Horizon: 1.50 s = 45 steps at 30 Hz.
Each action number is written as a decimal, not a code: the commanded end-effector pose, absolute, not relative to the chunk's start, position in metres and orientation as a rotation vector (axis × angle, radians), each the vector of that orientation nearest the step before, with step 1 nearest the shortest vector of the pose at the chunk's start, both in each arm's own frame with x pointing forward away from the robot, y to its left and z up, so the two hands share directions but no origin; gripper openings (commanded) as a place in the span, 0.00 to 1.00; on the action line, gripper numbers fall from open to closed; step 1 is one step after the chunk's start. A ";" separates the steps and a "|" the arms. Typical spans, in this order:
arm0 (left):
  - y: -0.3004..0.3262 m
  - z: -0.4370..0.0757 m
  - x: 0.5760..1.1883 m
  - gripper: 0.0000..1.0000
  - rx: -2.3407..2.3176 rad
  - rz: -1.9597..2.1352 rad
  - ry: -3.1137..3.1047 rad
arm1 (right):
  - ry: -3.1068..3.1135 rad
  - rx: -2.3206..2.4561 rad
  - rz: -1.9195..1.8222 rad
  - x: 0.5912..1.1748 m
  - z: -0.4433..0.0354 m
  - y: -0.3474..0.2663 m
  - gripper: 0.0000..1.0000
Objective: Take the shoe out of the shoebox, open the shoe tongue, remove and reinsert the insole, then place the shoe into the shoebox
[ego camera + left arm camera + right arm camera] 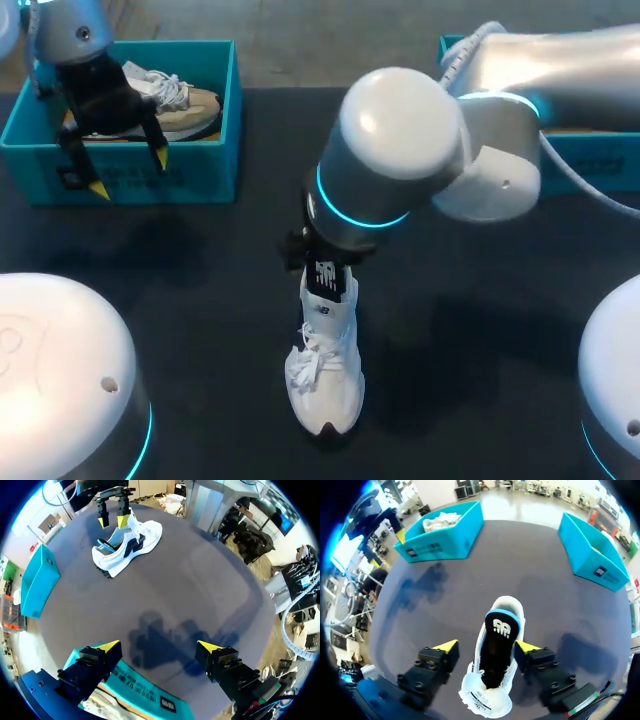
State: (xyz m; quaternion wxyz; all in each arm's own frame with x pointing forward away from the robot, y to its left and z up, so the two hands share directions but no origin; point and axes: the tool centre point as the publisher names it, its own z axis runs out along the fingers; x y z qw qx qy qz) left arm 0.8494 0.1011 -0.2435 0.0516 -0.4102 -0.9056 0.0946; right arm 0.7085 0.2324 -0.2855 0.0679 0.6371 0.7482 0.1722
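One white lace-up sneaker stands on the dark bench, between the right gripper's wide-open, empty fingers. If they close off-centre, it may tip or slide, and its black insole could buckle. The left gripper hovers open and empty at the teal cardboard shoebox.

Seen from above, the right arm covers most of the right tool, along with the heel end of the white shoe beneath it. The same arm hides most of the right box, so its contents cannot be seen. The left box, just under the left tool, is cut off. The tan shoe inside it is partly hidden.
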 end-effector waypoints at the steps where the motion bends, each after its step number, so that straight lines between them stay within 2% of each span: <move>1: 0.103 -0.236 0.861 1.00 -1.253 0.281 -2.743 | 2.213 1.920 0.469 0.710 -0.281 0.234 0.00; 23: 0.101 -0.229 0.870 1.00 -1.267 0.272 -2.743 | 2.237 1.943 0.449 0.718 -0.288 0.236 0.00; 45: 0.101 -0.229 0.870 1.00 -1.267 0.272 -2.743 | 2.090 1.952 0.449 0.724 -0.335 0.239 0.00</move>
